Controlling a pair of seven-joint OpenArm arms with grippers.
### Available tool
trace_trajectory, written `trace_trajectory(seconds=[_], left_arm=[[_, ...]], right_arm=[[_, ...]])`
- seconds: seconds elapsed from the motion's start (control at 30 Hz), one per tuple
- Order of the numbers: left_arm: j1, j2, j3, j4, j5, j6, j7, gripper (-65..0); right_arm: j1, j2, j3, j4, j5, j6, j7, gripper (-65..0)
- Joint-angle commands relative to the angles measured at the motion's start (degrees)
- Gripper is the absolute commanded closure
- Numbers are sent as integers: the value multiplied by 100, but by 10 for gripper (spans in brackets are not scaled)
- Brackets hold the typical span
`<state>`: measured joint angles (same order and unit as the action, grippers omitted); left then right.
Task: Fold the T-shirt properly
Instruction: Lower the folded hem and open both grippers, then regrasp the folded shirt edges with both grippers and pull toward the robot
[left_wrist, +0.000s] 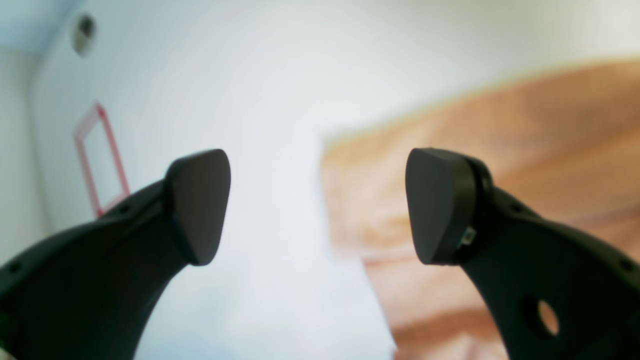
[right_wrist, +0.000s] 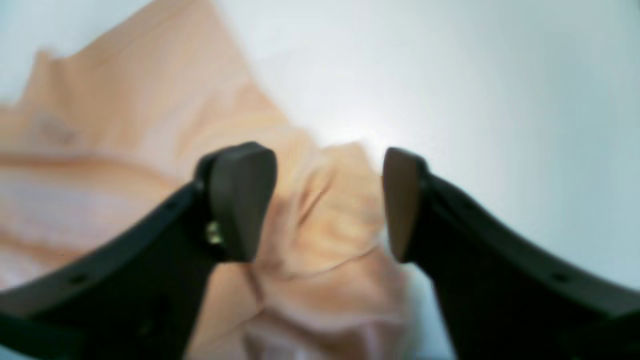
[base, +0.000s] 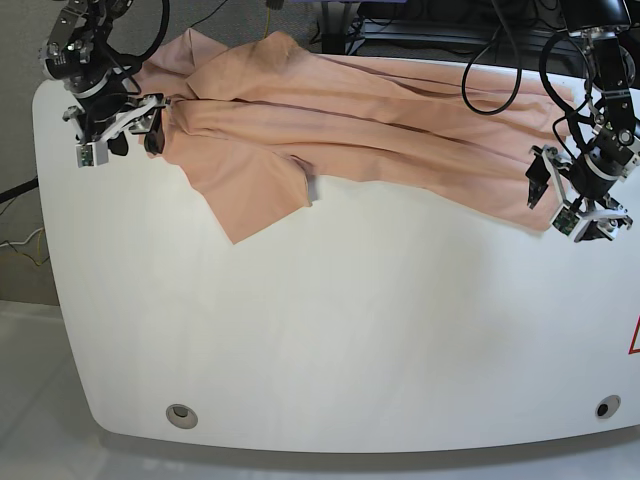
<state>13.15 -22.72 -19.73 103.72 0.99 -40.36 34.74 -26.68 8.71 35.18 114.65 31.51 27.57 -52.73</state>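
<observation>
No readable text or labels

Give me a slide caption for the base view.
Two arms flank a rumpled T-shirt along the white table's far edge.

I work in what looks like a robotics lab. My two arms are mounted at the far corners of a white table (base: 330, 330) with rounded corners. Black cables (base: 480, 60) loop behind the table's far edge. Red tape (base: 634, 340) marks the table's right edge, and a round grommet hole (base: 180, 413) sits near its front left corner.
</observation>
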Motion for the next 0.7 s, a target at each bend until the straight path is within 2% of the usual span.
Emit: trace_trajectory(seconds=[0.0, 0.13, 0.2, 0.27, 0.37, 0.67], left_arm=[[44, 61, -45, 111, -60, 36, -120, -483], [184, 184, -45, 94, -60, 36, -120, -340], [255, 307, -54, 94, -34, 36, -120, -208], [316, 369, -54, 85, -25, 36, -120, -104], [413, 404, -54, 76, -25, 36, -120, 0], [562, 694, -54, 32, -16, 36, -120, -17]], right_arm=[[-132, 74, 38, 117, 124, 16, 117, -270], [-273, 74, 29, 117, 159, 16, 117, -152], [-317, 74, -50, 117, 150, 16, 117, -68], [-326, 74, -146, 117, 142, 16, 117, -6], [-326, 74, -287, 117, 115, 16, 117, 0], [-299, 65, -692, 82, 36, -36, 117, 0]])
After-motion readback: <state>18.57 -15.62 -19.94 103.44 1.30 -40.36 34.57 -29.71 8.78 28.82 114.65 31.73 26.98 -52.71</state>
